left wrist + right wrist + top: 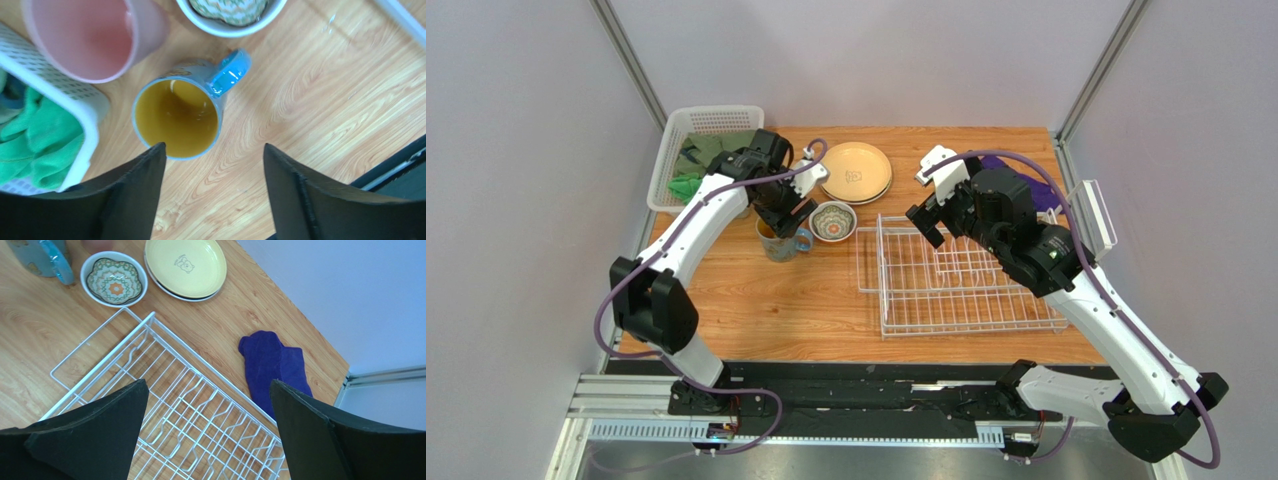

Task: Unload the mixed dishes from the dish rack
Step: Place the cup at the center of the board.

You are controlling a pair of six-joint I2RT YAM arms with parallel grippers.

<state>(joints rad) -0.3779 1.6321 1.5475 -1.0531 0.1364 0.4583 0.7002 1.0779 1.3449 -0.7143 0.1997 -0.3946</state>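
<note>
The white wire dish rack [971, 330] lies on the wooden table with no dishes in it. Left of it stand the cream-tan plates [856, 172], stacked, a patterned bowl [833, 221] and the blue-handled mug [778, 242]. My left gripper [788, 215] hovers over the mug. In the left wrist view the mug [177, 117] stands upright, yellow inside, and my left gripper [214, 146] is open with one fingertip over its rim and nothing held. The pink cup [90, 35] and the bowl [230, 20] stand next to it. My right gripper [208, 382] hangs open above the rack [200, 358].
A white mesh basket [688, 122] holding green cloth [30, 140] sits at the table's back left, close to the pink cup. A purple cloth [272, 365] lies behind the rack at the back right. Grey walls enclose the table on three sides.
</note>
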